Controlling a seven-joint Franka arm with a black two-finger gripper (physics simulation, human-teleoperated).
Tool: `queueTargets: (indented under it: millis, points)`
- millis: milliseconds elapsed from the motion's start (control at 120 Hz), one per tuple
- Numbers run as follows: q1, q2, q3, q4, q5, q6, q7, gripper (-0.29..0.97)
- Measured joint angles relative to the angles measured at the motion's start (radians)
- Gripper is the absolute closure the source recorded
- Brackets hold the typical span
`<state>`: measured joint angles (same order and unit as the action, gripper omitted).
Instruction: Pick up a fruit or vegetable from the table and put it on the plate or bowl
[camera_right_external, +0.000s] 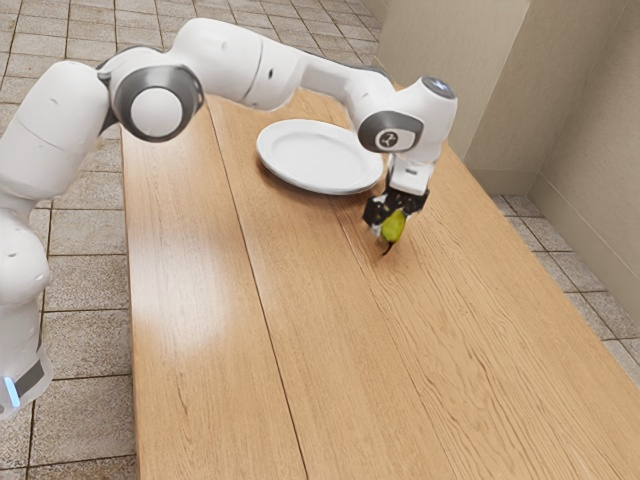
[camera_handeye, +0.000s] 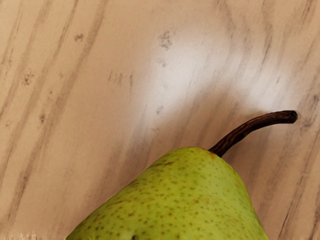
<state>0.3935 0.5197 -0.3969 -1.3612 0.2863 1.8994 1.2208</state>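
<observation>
A green pear (camera_right_external: 393, 227) with a dark brown stem hangs between the fingers of my black gripper (camera_right_external: 394, 214), which is shut on it just above the wooden table (camera_right_external: 330, 340). Its stem points down toward the wood. In the wrist view the pear (camera_handeye: 180, 200) looms large and speckled right under my hand, its curved stem (camera_handeye: 252, 127) reaching out over the wood grain. A white plate (camera_right_external: 318, 155) lies on the table behind the gripper, toward the exterior view's left, a short way from the pear.
The long table runs toward the exterior view's lower right with bare wood all around. Beige walls (camera_right_external: 520, 80) stand beyond the table's far edge at the upper right. Tiled floor (camera_right_external: 90, 300) surrounds the table.
</observation>
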Motion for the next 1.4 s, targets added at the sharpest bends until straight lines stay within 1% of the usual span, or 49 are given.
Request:
queueTargets:
  millis: [133,225,367,467,658,783,983,1167,1183,1217,1267,1317,1400]
  points:
    - [0.0,-0.029,0.011,-0.001,-0.002,-0.01,-0.006,0.3]
    - [0.001,-0.038,0.052,-0.001,-0.006,-0.019,-0.009,0.28]
    - [0.001,-0.051,0.099,-0.001,-0.012,-0.03,-0.012,0.33]
    - [0.001,-0.093,0.122,-0.001,-0.013,-0.034,-0.014,0.34]
    - [0.002,-0.13,0.209,-0.001,-0.028,-0.041,-0.013,0.35]
    - [0.014,-0.132,0.264,-0.004,-0.045,-0.048,-0.01,0.36]
    - [0.019,-0.104,0.388,-0.002,-0.097,-0.05,0.002,0.36]
    - [0.036,-0.044,0.41,0.027,-0.12,-0.032,0.015,0.36]
    - [0.036,-0.043,0.41,0.027,-0.121,-0.031,0.016,0.35]
    - [0.037,-0.042,0.41,0.028,-0.123,-0.03,0.018,0.27]
    - [0.038,-0.042,0.41,0.029,-0.127,-0.029,0.021,0.19]
    - [0.038,-0.044,0.413,0.029,-0.138,-0.03,0.023,0.14]
    - [0.039,-0.046,0.439,0.029,-0.176,-0.032,0.027,0.08]
